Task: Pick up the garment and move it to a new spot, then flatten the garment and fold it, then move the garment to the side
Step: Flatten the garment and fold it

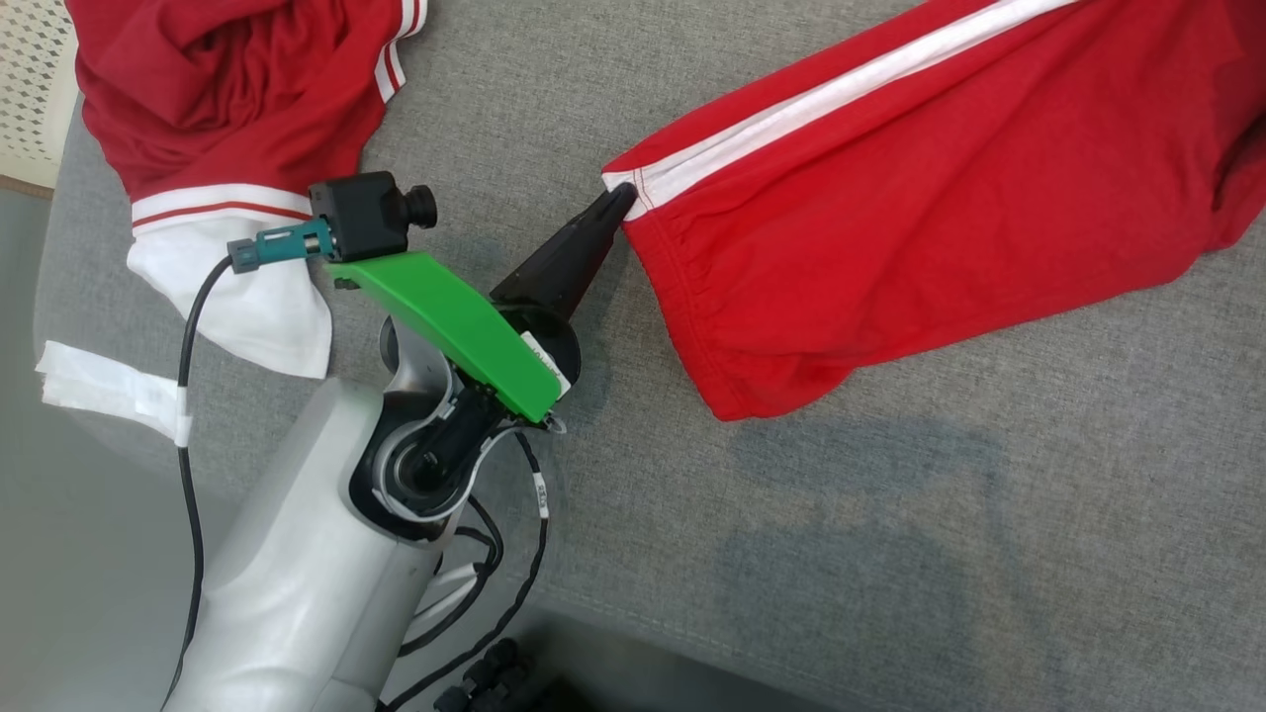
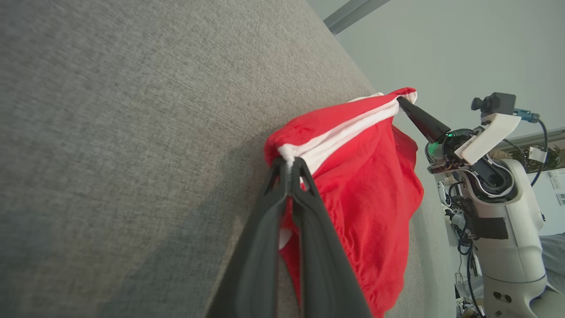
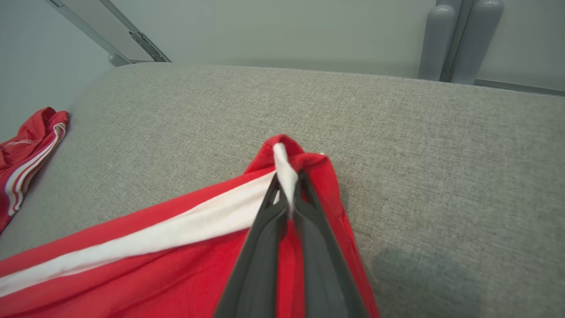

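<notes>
In the head view, the left pincer (image 1: 618,198) was clamped on the white-striped corner of the red garment (image 1: 890,227), which lay on the gray counter (image 1: 890,514). A second red garment (image 1: 227,89) was bunched at upper left.

The left wrist view showed the right pincer (image 2: 399,100) gripping the far corner.

In the right wrist view, its fingers were pinched together on the white stripe.

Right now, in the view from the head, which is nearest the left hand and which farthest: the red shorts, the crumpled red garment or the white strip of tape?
1. red shorts: pinched at a corner by the left hand, spreading right.
2. crumpled red garment: upper left.
3. white strip of tape: far left edge.
</notes>
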Robot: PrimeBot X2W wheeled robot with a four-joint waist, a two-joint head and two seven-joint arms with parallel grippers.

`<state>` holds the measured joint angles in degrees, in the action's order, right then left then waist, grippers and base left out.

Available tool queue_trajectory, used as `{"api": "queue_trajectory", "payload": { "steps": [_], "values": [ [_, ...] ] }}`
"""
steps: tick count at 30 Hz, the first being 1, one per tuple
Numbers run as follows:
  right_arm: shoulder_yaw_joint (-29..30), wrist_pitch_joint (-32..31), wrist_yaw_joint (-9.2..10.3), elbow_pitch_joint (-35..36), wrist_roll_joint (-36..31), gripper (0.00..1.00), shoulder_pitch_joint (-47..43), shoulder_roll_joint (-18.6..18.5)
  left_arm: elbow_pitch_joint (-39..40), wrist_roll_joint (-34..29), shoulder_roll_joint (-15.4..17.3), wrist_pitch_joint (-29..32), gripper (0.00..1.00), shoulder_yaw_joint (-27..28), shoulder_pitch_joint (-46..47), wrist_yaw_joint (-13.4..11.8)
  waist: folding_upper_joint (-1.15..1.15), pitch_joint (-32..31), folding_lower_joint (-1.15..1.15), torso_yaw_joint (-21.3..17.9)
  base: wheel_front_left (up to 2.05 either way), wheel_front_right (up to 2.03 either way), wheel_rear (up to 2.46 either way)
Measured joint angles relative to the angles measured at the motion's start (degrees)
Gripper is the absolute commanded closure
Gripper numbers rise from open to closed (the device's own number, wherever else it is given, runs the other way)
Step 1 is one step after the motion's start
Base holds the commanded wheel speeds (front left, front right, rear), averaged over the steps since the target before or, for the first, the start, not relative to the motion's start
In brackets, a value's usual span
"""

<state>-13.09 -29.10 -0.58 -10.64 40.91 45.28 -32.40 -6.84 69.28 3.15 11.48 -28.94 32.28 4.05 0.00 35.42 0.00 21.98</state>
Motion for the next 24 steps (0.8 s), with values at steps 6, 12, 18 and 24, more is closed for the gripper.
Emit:
{"api": "queue_trajectory", "payload": {
  "steps": [6,12,18,24],
  "values": [
    [-0.5,0.4,-0.12,-1.1,-0.6,0.88,0.0,0.1,-1.9,-0.6,-0.1,0.0,1.00,-0.5,1.3,0.5,0.00,0.1,0.00,-0.4,0.00,0.00,0.00],
    [-2.0,1.5,-1.30,-2.3,-1.8,0.21,0.2,0.7,-3.7,-1.2,-0.3,-0.7,0.30,-0.6,2.0,0.6,0.00,-0.2,0.00,-0.7,0.00,0.00,0.00],
    [-2.8,2.9,-1.91,-3.4,-2.9,0.00,0.3,1.5,-5.3,-1.2,-0.4,-1.5,0.00,-0.6,2.0,1.0,0.00,-1.5,0.00,-1.1,0.00,0.00,0.00],
    [-4.0,4.0,-2.94,-3.8,-2.9,0.00,1.1,2.4,-5.9,-1.5,-0.3,-2.0,0.00,-0.7,2.0,1.1,0.00,-3.0,0.00,-2.0,0.00,0.00,0.00]
  ]
}}
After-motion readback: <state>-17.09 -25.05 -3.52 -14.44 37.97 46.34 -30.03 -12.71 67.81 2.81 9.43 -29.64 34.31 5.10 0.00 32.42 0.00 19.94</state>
